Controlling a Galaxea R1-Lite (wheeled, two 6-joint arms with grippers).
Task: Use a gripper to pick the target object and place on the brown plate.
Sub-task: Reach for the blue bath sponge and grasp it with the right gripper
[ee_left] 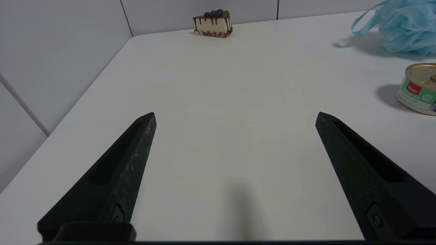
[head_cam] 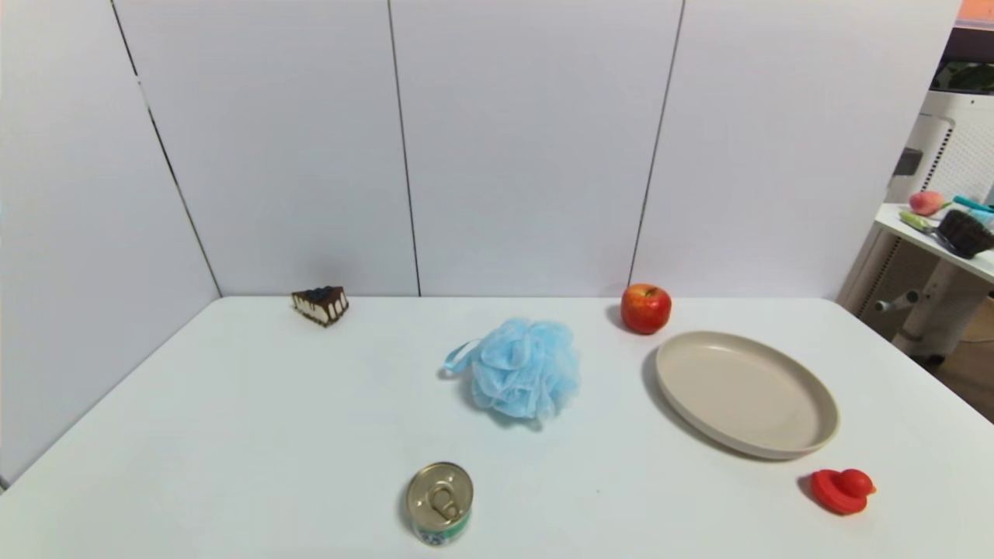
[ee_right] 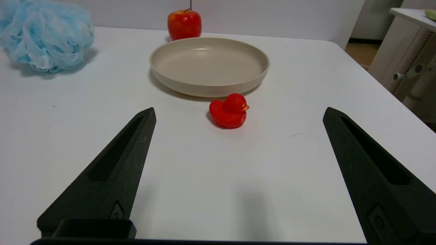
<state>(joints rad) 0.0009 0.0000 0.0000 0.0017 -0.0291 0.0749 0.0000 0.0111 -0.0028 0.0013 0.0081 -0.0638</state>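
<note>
Head view. Nothing is being held yet; by my judgement the pick has not begun. The target object (head_cam: 522,369), a fluffy light blue mesh pouf with a loop cord, is sitting mid-tabletop (head_cam: 233,435), well apart from the brown plate (head_cam: 808,442) at its right. The plate is lying shallow, round and matte beige, with nothing in it. A glossy red apple (head_cam: 646,307) is standing just behind the plate; a red rubber duck (head_cam: 842,491) is resting near its front edge. A metal can (head_cam: 440,502) with a pull-tab lid and a wedge of cake (head_cam: 320,304) are completing the lot. Neither arm is showing here.

Left wrist view. The left end effector (ee_left: 235,117) is hovering low over bare tabletop, its pointed black fingers (ee_left: 129,163) spread wide and gripping nothing. Pouf and can are lying off to one side.

Right wrist view. The right end effector (ee_right: 238,114) is likewise hanging released and empty, facing duck and plate.

Next move, as judged: one end effector is needing to travel to the pouf and close on its soft, compressible mesh.
</note>
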